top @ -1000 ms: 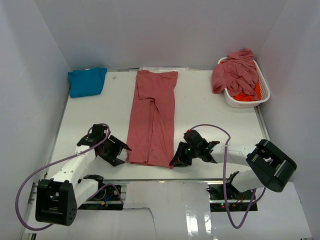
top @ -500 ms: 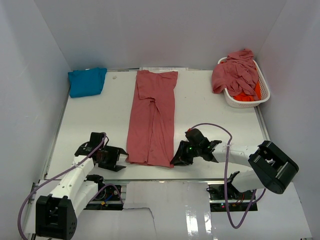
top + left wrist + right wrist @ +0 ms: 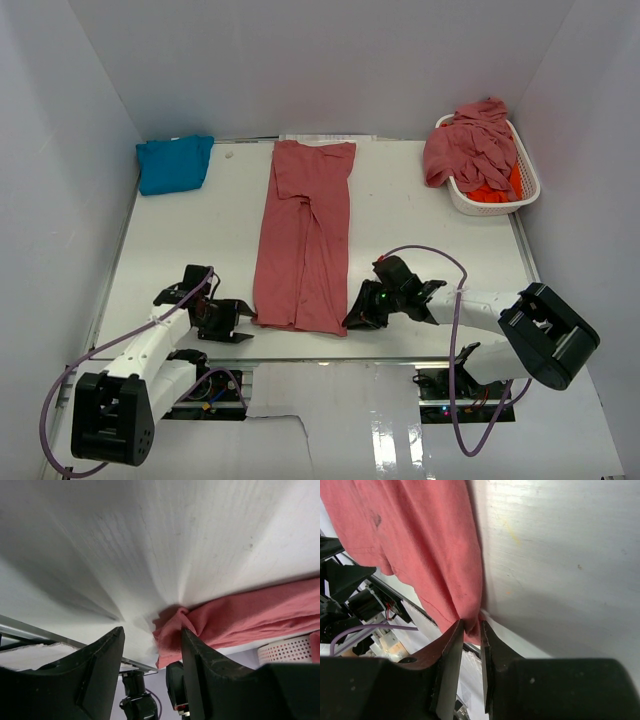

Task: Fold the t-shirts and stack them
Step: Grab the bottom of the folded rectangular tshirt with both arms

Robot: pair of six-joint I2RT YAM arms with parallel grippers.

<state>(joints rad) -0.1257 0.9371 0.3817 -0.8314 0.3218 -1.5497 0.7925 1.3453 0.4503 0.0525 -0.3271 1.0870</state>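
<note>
My right gripper clamps the red shirt; I'd push my open left gripper deeper over the corner before closing.

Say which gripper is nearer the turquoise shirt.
Left. The left gripper is at the near-left corner of the red shirt, on the turquoise shirt side; the right gripper pinches its near-right corner.
</note>
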